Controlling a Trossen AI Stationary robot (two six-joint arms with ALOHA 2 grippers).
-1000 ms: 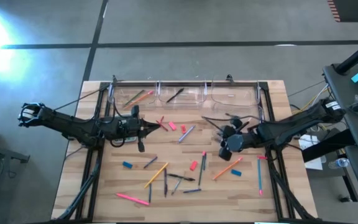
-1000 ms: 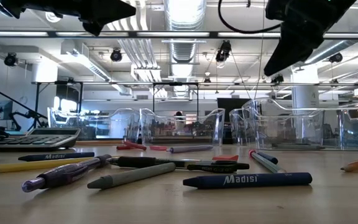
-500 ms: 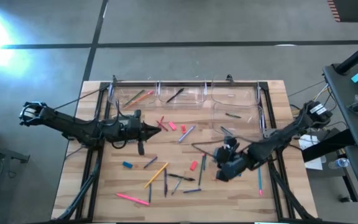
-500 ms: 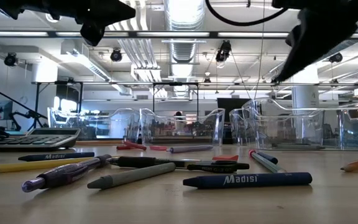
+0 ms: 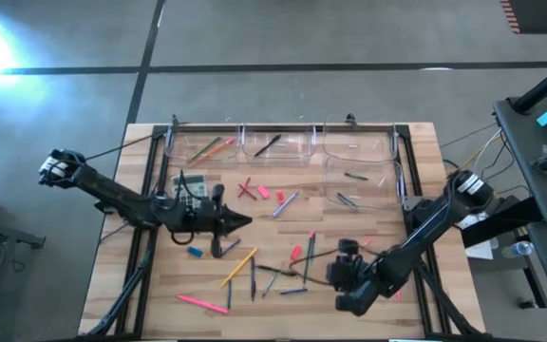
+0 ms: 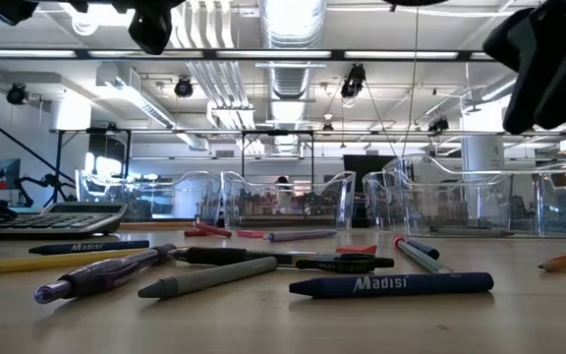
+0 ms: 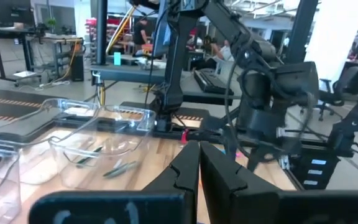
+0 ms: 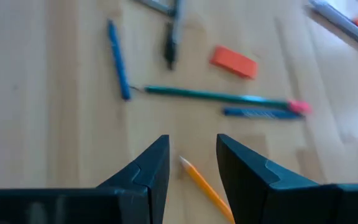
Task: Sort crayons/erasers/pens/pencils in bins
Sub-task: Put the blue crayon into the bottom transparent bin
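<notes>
Hiding part of an orange pencil (image 8: 205, 186), right gripper (image 8: 191, 163) hovers empty.

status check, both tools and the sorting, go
Left tool shut, empty, mid-table. Right tool open, empty, above orange pencil. Crayons in right bin. Nothing blocking.

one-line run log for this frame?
left gripper: shut, mid-table | right gripper: open, empty, above orange pencil | bins: partly filled

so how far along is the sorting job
Early stage. Done: a few sticks lie in the bins at the table's far edge. In hand: nothing; the right gripper hovers open and empty over an orange pencil, the left gripper is shut. Left: most pens, pencils and erasers are scattered on the table.
</notes>
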